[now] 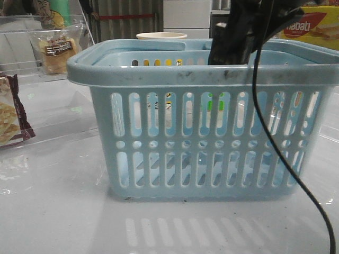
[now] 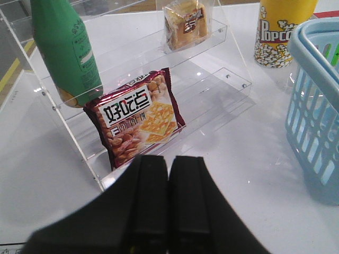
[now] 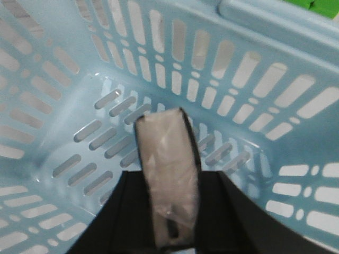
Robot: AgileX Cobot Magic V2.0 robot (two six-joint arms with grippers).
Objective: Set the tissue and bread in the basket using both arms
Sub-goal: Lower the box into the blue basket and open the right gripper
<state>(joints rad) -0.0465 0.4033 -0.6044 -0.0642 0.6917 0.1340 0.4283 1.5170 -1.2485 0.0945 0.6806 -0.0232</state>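
The light-blue basket (image 1: 201, 79) stands in the middle of the table. My right arm (image 1: 233, 37) reaches down into it; the basket wall hides its fingers in the front view. In the right wrist view my right gripper (image 3: 168, 182) is shut on the tissue (image 3: 168, 153), a thin packet with black edges and a pale glossy face, held above the basket floor (image 3: 79, 137). The bread (image 2: 185, 24) lies in its clear bag on the top step of an acrylic shelf, also seen at the far left in the front view (image 1: 57, 51). My left gripper (image 2: 169, 164) is shut and empty, in front of that shelf.
A maroon-edged cracker bag (image 2: 139, 117) leans on the lowest shelf step, just beyond my left fingers. A green bottle (image 2: 66, 50) stands on the shelf. A yellow popcorn cup (image 2: 279, 32) stands by the basket's side (image 2: 318, 100). A yellow Nabati box (image 1: 310, 24) is behind.
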